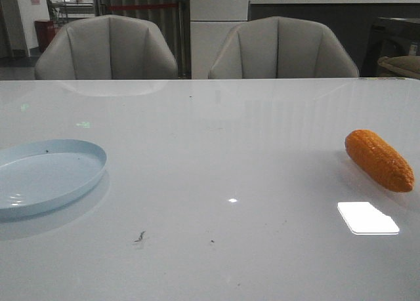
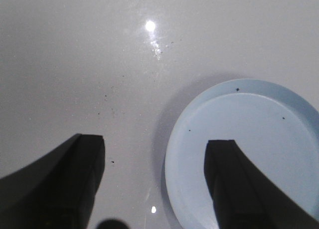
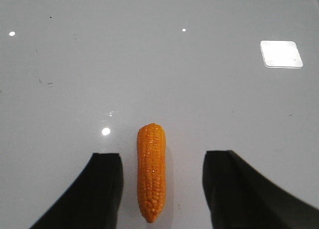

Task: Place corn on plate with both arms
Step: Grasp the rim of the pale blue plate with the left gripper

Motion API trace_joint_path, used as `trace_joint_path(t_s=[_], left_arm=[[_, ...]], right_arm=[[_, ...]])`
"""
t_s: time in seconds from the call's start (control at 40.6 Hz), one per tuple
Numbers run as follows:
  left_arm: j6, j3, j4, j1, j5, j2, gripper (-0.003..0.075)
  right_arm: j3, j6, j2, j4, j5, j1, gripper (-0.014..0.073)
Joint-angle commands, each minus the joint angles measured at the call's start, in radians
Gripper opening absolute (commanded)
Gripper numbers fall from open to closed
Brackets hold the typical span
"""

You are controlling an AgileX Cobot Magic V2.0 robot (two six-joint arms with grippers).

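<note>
The corn (image 1: 379,160) lies flat on the white table (image 1: 216,183) at the robot's right, well apart from the blue plate (image 1: 46,176) at the left. The right gripper (image 3: 162,189) hovers with fingers wide on either side of the corn. The left gripper (image 2: 154,184), fingers wide, hangs over the plate's rim

The front view looks forward, low over the white table (image 1: 216,183), toward two chairs (image 1: 108,48) beyond its far edge. The left wrist view looks down close on the table past its dark fingers (image 2: 75,179), sharing the plate (image 2: 259,124) at the front view's left edge (image 1: 39,176). The right wrist view looks down likewise, sharing the corn (image 3: 151,171) seen at the front view's right (image 1: 379,160).
</note>
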Motion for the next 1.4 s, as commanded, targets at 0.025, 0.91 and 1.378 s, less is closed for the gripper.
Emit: trace_joint_path(t_s=[0.025, 0.91, 1.378], left_arm=[[-0.012, -0.101, -0.038, -0.002, 0.033, 0.082, 0.0491], [-0.009, -0.177, -0.095, -0.016, 0.161, 0.369, 0.0152], [-0.009, -0.398, -0.113, -0.025, 0.357, 0.379, 0.0091]], right_arm=[[-0.035, 0.0, -0.011, 0.0, -0.069, 0.002, 0.0468], [-0.035, 0.0, -0.011, 0.0, -0.069, 0.002, 0.0468], [-0.035, 0.0, -0.011, 0.0, -0.069, 0.002, 0.0468]])
